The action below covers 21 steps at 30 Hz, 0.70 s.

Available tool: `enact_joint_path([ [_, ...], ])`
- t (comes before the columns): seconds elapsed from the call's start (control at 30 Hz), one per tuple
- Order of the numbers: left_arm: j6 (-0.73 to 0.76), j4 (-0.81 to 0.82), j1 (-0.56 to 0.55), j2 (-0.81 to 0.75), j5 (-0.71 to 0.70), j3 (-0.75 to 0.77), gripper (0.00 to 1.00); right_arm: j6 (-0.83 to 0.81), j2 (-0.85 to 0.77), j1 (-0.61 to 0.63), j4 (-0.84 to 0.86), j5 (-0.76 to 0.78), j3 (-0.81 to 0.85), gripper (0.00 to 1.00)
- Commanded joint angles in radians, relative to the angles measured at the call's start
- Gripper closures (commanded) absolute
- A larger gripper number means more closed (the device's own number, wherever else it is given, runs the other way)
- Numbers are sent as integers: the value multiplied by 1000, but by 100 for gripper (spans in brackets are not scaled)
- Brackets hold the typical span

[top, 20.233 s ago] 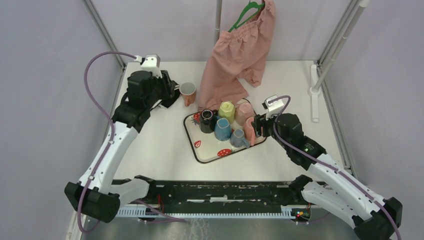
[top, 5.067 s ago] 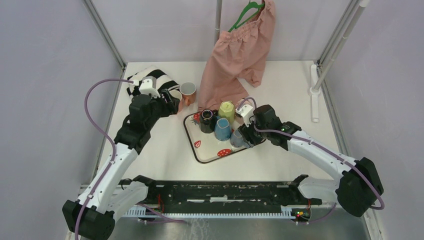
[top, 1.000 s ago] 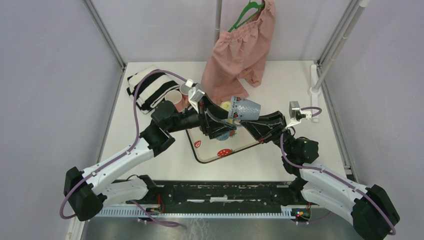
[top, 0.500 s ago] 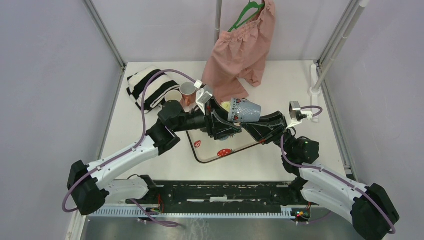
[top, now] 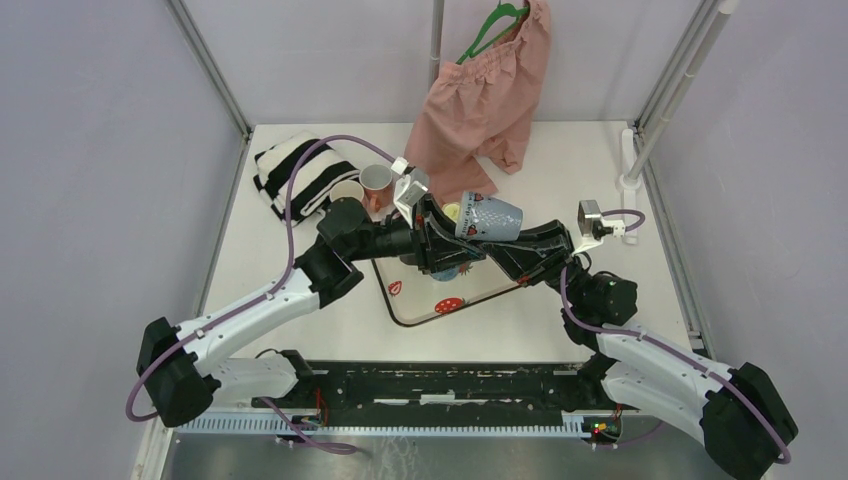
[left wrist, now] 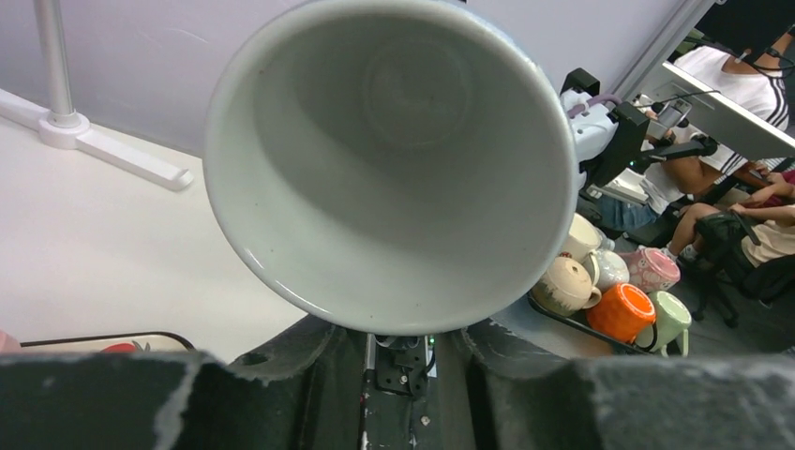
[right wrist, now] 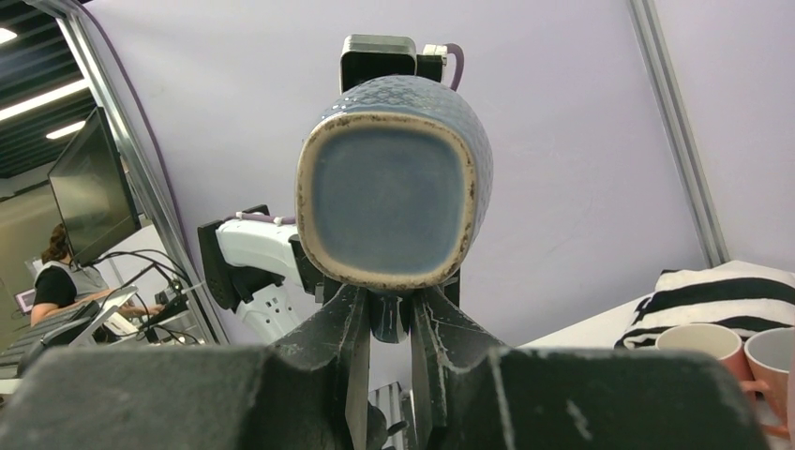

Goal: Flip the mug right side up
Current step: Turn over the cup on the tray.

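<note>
– Fingers on the right gripper [right wrist: 386, 314]: wide or narrow?
– Narrow. The right wrist view has both fingers [right wrist: 342, 352] pinched close under the blue-grey mug [right wrist: 394, 202]. They grip something beneath its body. It looks like the handle, but it is mostly hidden.
– Left gripper [left wrist: 403, 339]?
– Slightly open. In the left wrist view its fingers [left wrist: 300, 366] stand apart, with the mug's lower rim just above the gap. Touching or not, cannot tell.
– Where's the mug overall?
– Top view: up in the air, lying on its side over the far side of the tray [top: 415, 312], between the two grippers. Its mouth faces left toward the left gripper and its base faces right toward the right wrist.
– What does each wrist camera add?
– The left wrist looks straight into the pale inside. The right wrist sees only the squarish flat base with a worn edge. The top view shows neither, just the dotted outer wall.
– Anything else?
– A yellow mug [top: 452, 211] peeks out on the tray beside the left gripper. Far left of the tray on the table sit two pink mugs, both mouth up, next to a striped cloth [top: 300, 168]. Pink shorts [top: 480, 100] hang from a green hanger [top: 490, 25] at the far side.
</note>
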Motion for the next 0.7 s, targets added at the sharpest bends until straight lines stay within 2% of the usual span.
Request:
enact_joint_path([
  [0.0,-3,62,-9,9,19,44,68,7,-1,16,74,-24,52,100],
  [0.1,-3,63,-9,11,26,46,82,5,0,17,71,-23,50,100],
  [0.3,-2,65,-8,6,22,44,98,-4,-3,20,60,-21,45,100],
  [0.47,1,65,-9,-4,19,42,98,-10,-9,20,55,-15,40,99],
  [0.67,19,58,-9,-33,-2,21,98,-34,-23,20,22,-7,37,69],
])
